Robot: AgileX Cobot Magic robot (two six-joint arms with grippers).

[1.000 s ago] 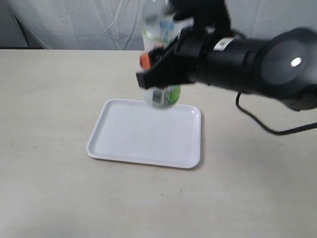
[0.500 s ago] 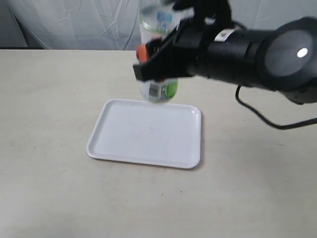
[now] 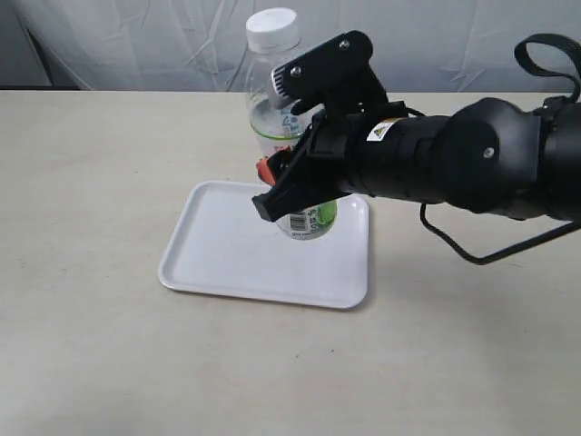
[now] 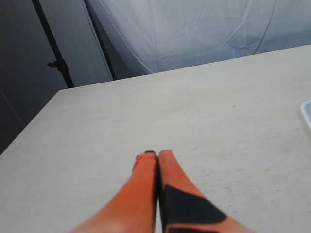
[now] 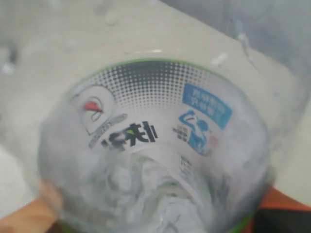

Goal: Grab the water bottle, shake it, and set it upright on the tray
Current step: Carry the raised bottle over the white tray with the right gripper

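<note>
The water bottle (image 3: pixel 274 86) is held in the air, white cap on top, with its base above the white tray (image 3: pixel 236 254). My right gripper (image 3: pixel 295 177) is shut on its labelled middle, reaching in from the right. The right wrist view is filled by the clear bottle (image 5: pixel 150 155) with its green, white and blue label, orange fingers (image 5: pixel 286 204) at either side. My left gripper (image 4: pixel 158 154) is shut on nothing, its orange fingers pressed together over bare table, and it does not show in the exterior view.
The beige table (image 3: pixel 91 182) runs back to a white cloth backdrop (image 3: pixel 136 45). A black cable (image 3: pixel 481 254) hangs from the right arm over the table at the right. One corner of the tray (image 4: pixel 307 110) shows at the edge of the left wrist view.
My right gripper has come down a little with the bottle, which is still above the tray. The bottle is sharp now where it was blurred before.
</note>
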